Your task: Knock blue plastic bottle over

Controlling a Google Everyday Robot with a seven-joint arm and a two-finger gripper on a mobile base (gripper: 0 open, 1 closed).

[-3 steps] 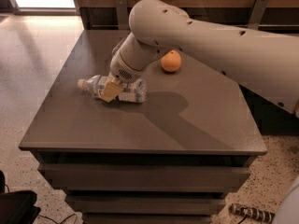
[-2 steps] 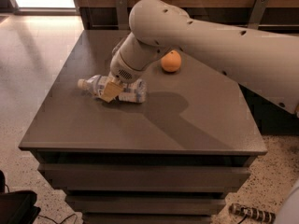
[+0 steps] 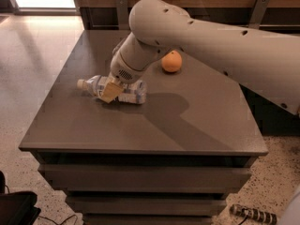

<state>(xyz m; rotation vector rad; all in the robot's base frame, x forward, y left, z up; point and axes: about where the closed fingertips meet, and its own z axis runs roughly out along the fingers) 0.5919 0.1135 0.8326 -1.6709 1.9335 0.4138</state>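
Note:
The blue plastic bottle (image 3: 129,91) lies on its side on the grey table (image 3: 154,125), left of centre, its white cap (image 3: 81,84) pointing left. My gripper (image 3: 110,92) hangs from the large white arm (image 3: 211,41) and sits right over the bottle's middle, its tan fingertip (image 3: 109,93) against the bottle's front side. The arm's wrist hides part of the bottle's body.
An orange (image 3: 171,62) sits on the table behind and to the right of the bottle. A wooden wall with metal brackets (image 3: 122,6) runs behind the table. Cables and a ribbed object (image 3: 251,213) lie on the speckled floor at front right.

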